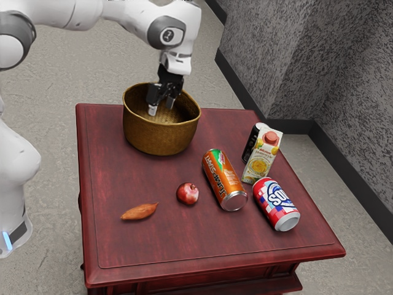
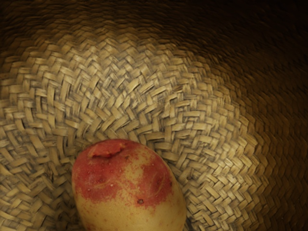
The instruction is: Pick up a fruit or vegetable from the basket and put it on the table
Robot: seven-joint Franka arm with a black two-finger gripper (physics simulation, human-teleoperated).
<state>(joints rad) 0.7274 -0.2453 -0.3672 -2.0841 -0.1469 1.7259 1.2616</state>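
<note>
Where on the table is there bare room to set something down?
Free: between basket and sweet potato; between apple and the near edge of the table. Crowded: the exterior view's right, around the carton and cans.

Red-and-yellow potato (image 2: 127,187), tan herringbone basket (image 1: 161,136).

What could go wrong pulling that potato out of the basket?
- Slip: the potato is rounded, so it may roll or squirt away as the pincer closes.
- Snag: the pincer reaches inside the basket; lifting out off-centre might clip the rim.
- Roll: the orange can lies on its side; a bump at set-down could send it off.
</note>
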